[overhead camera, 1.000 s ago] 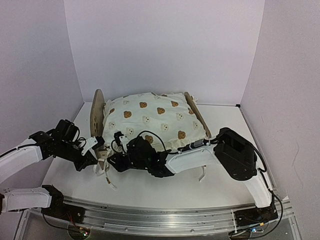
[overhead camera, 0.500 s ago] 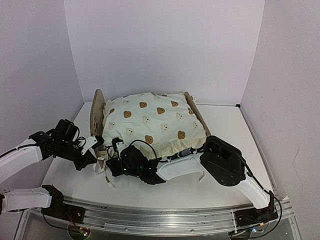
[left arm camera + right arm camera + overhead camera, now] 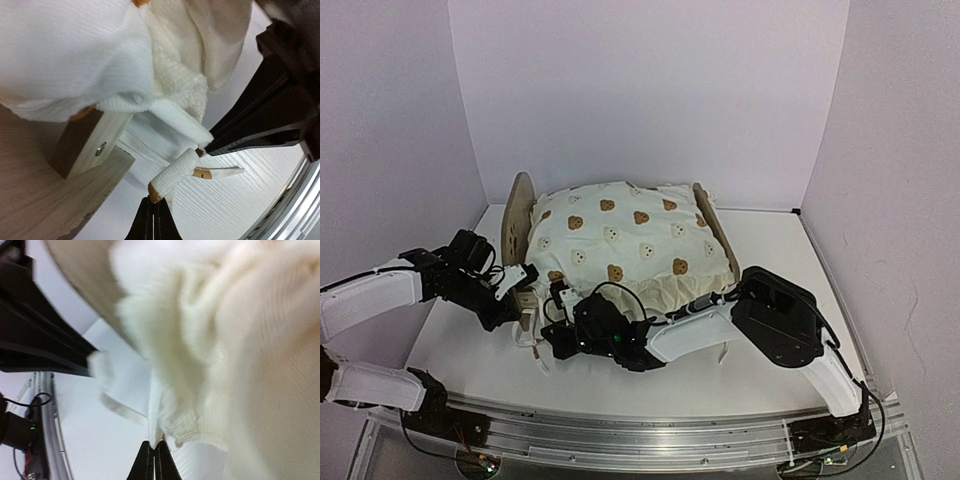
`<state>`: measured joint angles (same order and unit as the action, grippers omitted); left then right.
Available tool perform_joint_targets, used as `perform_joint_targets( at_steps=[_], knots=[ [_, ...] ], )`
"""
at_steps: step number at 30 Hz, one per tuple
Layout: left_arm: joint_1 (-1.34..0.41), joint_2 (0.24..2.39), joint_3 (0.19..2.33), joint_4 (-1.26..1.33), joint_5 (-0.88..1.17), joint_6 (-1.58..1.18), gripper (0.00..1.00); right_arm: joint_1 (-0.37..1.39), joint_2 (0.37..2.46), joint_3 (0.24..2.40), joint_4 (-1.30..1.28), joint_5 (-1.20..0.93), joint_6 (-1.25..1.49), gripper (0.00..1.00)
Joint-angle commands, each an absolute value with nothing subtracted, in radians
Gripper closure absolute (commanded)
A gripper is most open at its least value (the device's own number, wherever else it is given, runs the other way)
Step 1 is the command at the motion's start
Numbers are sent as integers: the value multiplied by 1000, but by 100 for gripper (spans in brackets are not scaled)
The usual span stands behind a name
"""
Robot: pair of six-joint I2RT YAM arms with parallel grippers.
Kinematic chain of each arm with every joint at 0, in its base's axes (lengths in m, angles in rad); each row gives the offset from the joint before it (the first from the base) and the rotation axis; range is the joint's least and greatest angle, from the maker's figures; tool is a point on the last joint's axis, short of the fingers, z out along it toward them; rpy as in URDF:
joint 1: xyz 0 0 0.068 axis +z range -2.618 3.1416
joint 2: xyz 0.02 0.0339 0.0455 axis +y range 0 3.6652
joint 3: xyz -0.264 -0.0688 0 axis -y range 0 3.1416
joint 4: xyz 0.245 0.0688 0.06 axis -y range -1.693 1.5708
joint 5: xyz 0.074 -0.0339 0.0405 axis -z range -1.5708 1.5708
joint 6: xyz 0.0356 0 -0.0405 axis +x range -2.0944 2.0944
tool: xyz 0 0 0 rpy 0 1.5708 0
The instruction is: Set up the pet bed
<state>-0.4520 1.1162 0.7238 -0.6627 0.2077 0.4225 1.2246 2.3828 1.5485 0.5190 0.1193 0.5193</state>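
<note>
The pet bed's light-wood headboard (image 3: pixel 516 213) stands at the left and its footboard (image 3: pixel 717 236) at the right. Cream bear-print bedding (image 3: pixel 630 238) is piled over the frame and hides the base. My left gripper (image 3: pixel 524 284) is at the bed's near left corner. In the left wrist view it (image 3: pixel 152 206) is shut on the tan end of a white tie strap (image 3: pixel 176 172) beside the wooden leg (image 3: pixel 80 145). Just to the right, my right gripper (image 3: pixel 556 328) is shut. In its wrist view it (image 3: pixel 154 447) pinches a white strip of the bedding's edge (image 3: pixel 156 410).
White walls close in the left, back and right of the white table (image 3: pixel 770 250). The right arm's forearm (image 3: pixel 782 315) lies across the front of the bed. Loose tie strips (image 3: pixel 537 360) trail on the table. The metal rail (image 3: pixel 650 425) runs along the near edge.
My right gripper has shut on the bedding's edge strip after moving down. My left arm has moved slightly right toward the bed corner, still shut on the tie.
</note>
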Motion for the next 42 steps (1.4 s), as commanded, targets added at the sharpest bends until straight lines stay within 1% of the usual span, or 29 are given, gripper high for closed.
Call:
perform_joint_targets(
  at_steps=[1,7,13,15,16,19,21,25,27,33,35,37,39,42],
  knots=[
    [-468,1151,738,-679,160,382,100,1226,2264,1508,612,26,500,100],
    [-548,1187,731,-658,131,368,100,1226,2253,1505,632,-15,487,100],
    [-555,1237,737,-599,66,355,100,1225,2258,1501,637,-21,504,100],
    [-556,1234,751,-593,133,380,100,1222,2265,1497,636,-4,524,100],
    [-557,1235,755,-595,207,403,100,1219,2268,1495,636,0,536,100],
    [-567,1252,737,-561,265,454,100,1209,2271,1485,634,0,562,93],
    [-584,1272,718,-526,237,496,100,1209,2266,1472,622,0,561,87],
    [-594,1300,687,-440,186,536,100,1209,2232,1417,606,0,566,79],
    [-599,1310,682,-412,190,540,100,1209,2205,1379,599,0,571,76],
    [-610,1334,672,-348,200,564,100,1196,2119,1264,586,-17,594,61],
    [-611,1336,668,-333,190,572,100,1169,2111,1230,587,-37,676,60],
    [-611,1337,661,-323,183,589,100,1146,2127,1224,596,-46,757,64],
    [-611,1333,646,-316,185,621,100,1139,2165,1254,620,-70,772,65],
    [-610,1326,630,-300,199,682,100,1132,2220,1311,659,-91,803,62]
  ],
)
